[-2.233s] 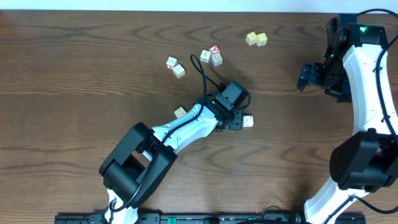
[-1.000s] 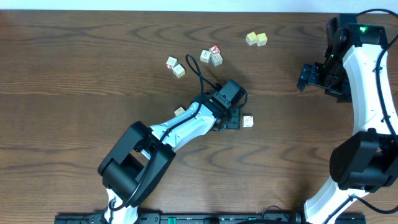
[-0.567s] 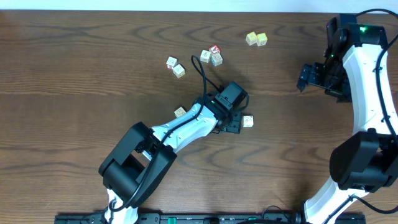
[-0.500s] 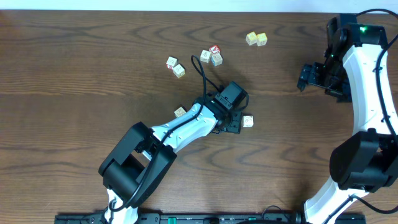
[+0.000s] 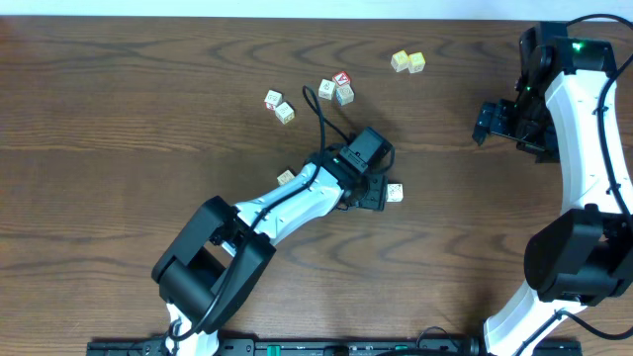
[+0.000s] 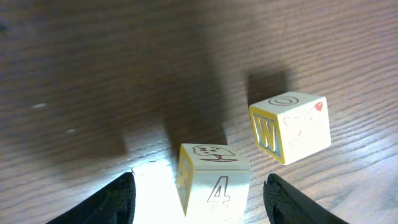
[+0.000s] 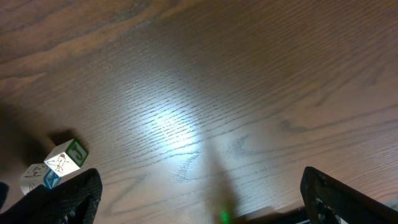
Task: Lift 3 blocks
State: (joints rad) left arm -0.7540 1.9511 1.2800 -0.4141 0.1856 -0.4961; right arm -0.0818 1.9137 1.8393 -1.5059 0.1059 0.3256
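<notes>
In the left wrist view a cream block marked "4" (image 6: 214,182) stands on the table between my left gripper's (image 6: 202,205) fingers, with a gap on each side. The jaws are open. A second cream block with a yellow "W" (image 6: 290,127) sits just beyond it to the right. From overhead the left gripper (image 5: 371,194) hangs over mid-table and covers the "4" block. One cream block (image 5: 394,193) shows at its right and another (image 5: 286,178) lies beside the arm. My right gripper (image 5: 488,121) is wide open at the far right, with nothing between its fingers (image 7: 68,199).
Two small cubes (image 5: 279,106) lie up-left of the left gripper. A cluster of three cubes (image 5: 336,88), one with a red face, sits behind it. Two yellow-green cubes (image 5: 407,62) are at the back. The right wrist sees two cubes (image 7: 56,165) at its lower left.
The left arm has shifted slightly while staying over the same spot. The block beside it has not moved. The right arm is still.
</notes>
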